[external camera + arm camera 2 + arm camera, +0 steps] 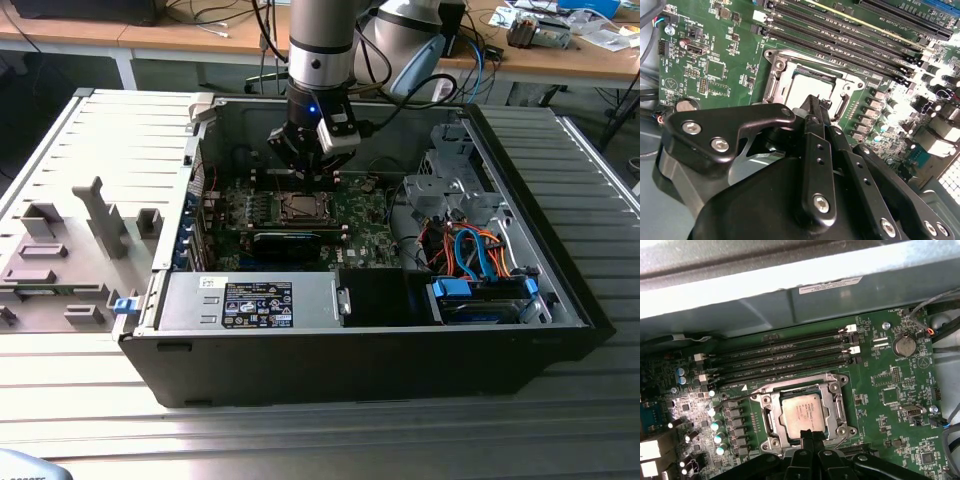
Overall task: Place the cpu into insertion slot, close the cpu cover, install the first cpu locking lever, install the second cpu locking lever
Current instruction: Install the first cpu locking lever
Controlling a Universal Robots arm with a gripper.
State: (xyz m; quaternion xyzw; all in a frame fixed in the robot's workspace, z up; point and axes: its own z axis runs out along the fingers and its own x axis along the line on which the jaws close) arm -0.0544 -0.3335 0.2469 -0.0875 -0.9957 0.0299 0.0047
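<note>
The cpu [801, 412] lies flat in the slot [771, 416], centre of the first wrist view, with the cover [837, 407] down around it. The gripper [809, 434] hangs just over the socket's near edge, fingertips pressed together on nothing. One chip, one cover, four long memory slots [780, 360] above. I judge the chip light, stiff and fragile, best held by its edges; the levers look thin, springy wire.
</note>
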